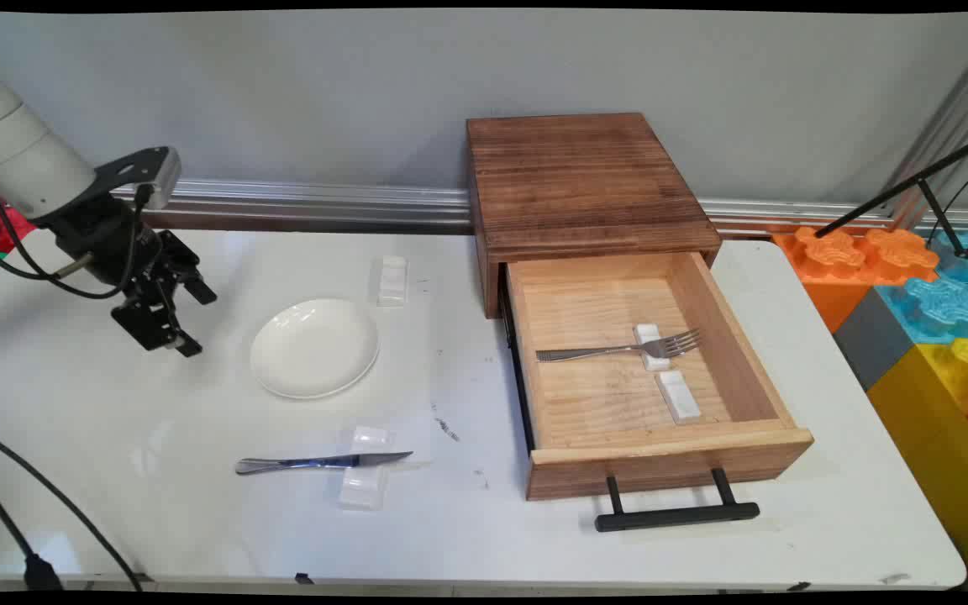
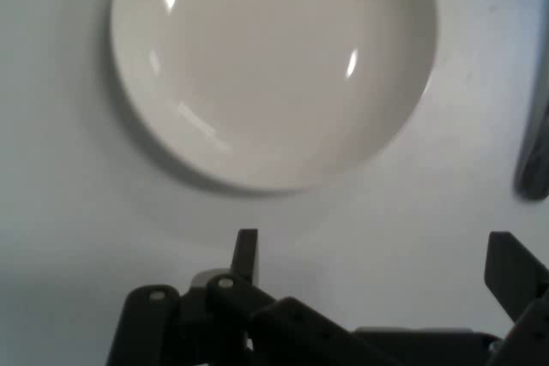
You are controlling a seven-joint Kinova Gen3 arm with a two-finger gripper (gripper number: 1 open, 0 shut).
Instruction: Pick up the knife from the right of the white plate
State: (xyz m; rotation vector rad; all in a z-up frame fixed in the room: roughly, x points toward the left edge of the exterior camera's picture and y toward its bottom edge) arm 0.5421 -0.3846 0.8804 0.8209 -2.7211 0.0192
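The gripper (image 1: 186,318) is hanging above the left of the worktop (image 1: 114,420), fingers spread wide and holding nothing. The plate (image 1: 314,347) is lying nearest, just beside it and not touching; the hand view is showing the plate (image 2: 274,66) beyond the fingertips. The knife (image 1: 320,461) is resting across a white rest (image 1: 364,477), well apart. The fork (image 1: 618,349) is lying in the open drawer (image 1: 753,370).

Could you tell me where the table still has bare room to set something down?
Bare patches: the table near edge below the knife; the left side under the open, empty gripper, beside the plate; and right of the drawer. It is tighter between plate, knife and drawer, and the drawer holds a fork and two rests.
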